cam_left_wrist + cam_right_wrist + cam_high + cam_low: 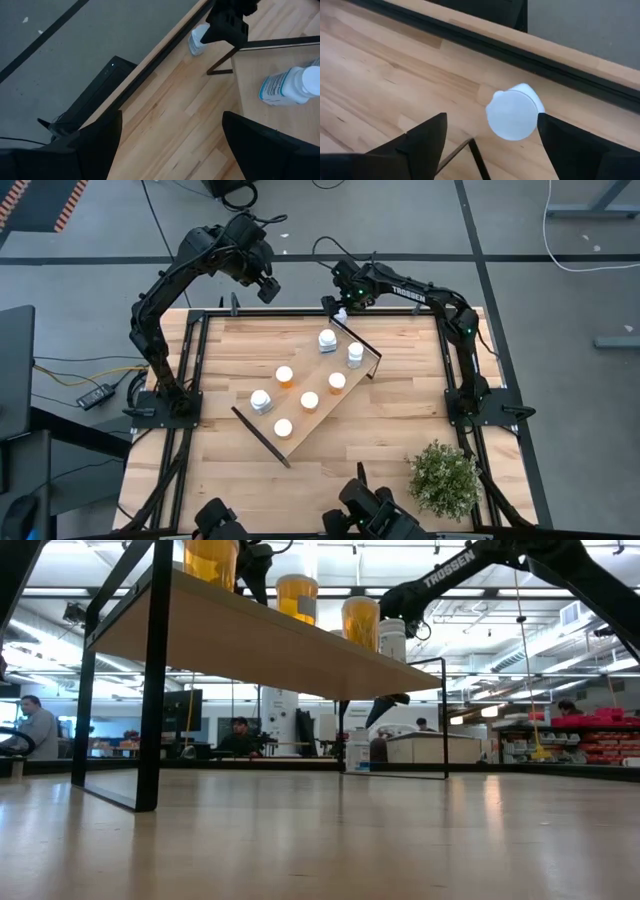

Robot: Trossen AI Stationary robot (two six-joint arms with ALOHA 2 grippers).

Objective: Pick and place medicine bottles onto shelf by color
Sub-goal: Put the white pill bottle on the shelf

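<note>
Right gripper (490, 137): fingers spread, poised over white-capped white plastic bottle (512, 112) on table beside long light-wood shelf (345, 395), for grasping.
Left gripper (170, 145): spread, empty, waiting over table's far edge.

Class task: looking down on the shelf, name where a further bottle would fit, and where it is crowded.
Free: the shelf strip between the three orange bottles and its plant-side edge. Crowded: the far end, where two white bottles stand close together and the right gripper hovers over a white bottle on the table.
</note>
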